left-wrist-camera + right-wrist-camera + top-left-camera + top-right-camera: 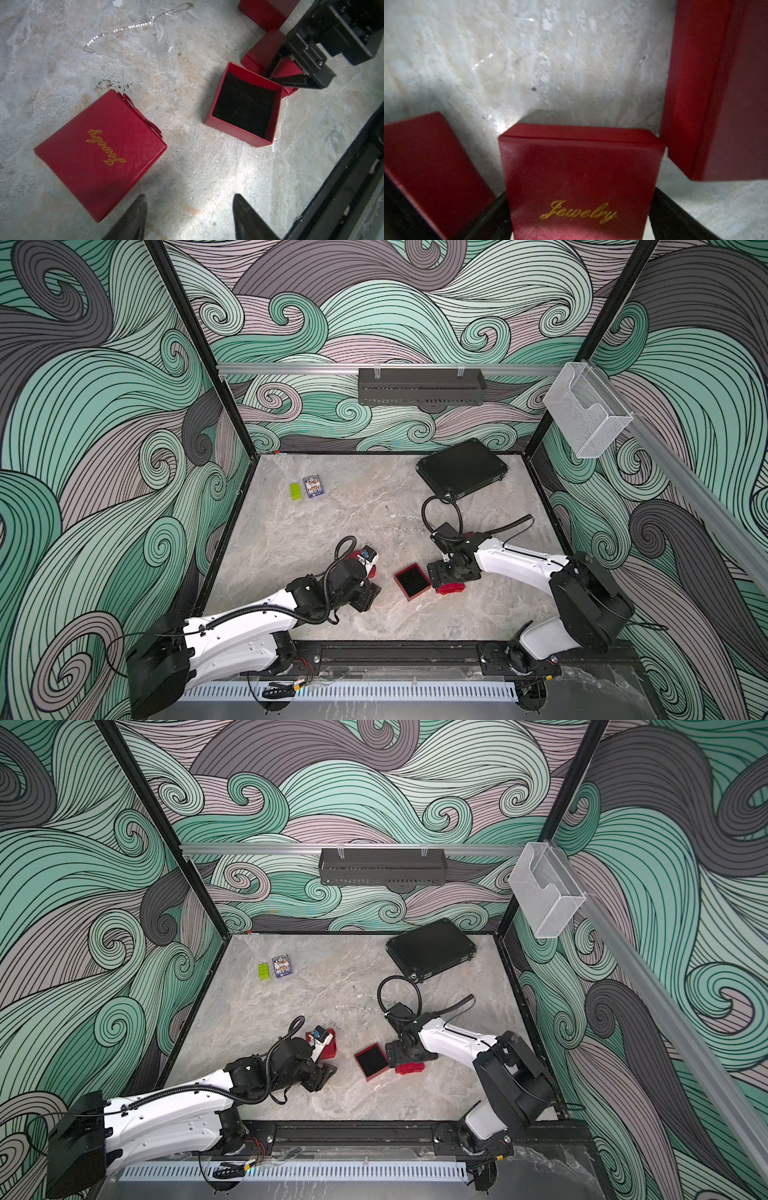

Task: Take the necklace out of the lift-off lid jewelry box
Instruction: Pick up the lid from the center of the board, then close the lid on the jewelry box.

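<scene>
The jewelry box base (412, 581) (243, 106) sits open near the table's front middle, and its black lining is bare. The silver necklace (135, 26) (402, 517) lies stretched on the marble, farther back than the box. In the right wrist view the red lid (581, 176) (451, 588), lettered "Jewelry", lies just right of the base. My right gripper (580, 193) (451, 580) is open and straddles the lid, one finger close on each side. My left gripper (189, 199) (370, 593) is open over bare table, left of the base, with nothing between its fingers.
A closed red "Jewelry" box (101, 153) (371, 568) lies beside my left gripper. Another red box (266, 10) sits beyond the right gripper. A black case (461, 467) is at the back right. A green brick (295, 491) and a card pack (313, 486) are at the back left.
</scene>
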{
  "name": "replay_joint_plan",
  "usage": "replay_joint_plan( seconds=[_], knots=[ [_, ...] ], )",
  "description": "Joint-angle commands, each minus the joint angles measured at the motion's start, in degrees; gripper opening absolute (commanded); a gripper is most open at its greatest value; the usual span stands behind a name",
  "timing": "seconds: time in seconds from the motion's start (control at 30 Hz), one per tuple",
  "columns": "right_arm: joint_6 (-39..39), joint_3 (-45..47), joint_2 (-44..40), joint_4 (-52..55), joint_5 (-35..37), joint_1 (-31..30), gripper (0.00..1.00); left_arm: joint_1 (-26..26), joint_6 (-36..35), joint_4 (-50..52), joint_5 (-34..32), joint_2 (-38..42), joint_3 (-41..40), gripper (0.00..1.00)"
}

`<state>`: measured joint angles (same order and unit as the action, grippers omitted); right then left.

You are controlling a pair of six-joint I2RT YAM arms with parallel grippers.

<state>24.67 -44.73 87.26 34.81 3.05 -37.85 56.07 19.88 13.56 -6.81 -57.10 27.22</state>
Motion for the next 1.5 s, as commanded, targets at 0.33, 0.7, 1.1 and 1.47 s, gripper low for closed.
replay_joint_plan(
  seconds=[0.33,0.7,1.1,1.47],
  knots=[
    [0.85,0.87,-1.33,-1.32,1.66,0.05,0.85,0.35,-0.95,-2.1,1.97,-1.5,1.01,0.65],
    [-6.02,-3.14,-10.97,3.02,-10.9,0.05,0.76,0.4,-0.37,-8.16,2.93,-6.89,-0.15,0.5],
    [-5.81,-5.12,-5.3,0.17,-15.7,-4.0,0.74,0.68,-0.5,-15.98,5.13,-14.14,0.2,0.37],
    [-6.21,-10.52,-0.37,3.3,-9.26,-8.28,0.74,2.32,0.67,-22.24,2.71,-20.17,0.34,0.33]
  ],
)
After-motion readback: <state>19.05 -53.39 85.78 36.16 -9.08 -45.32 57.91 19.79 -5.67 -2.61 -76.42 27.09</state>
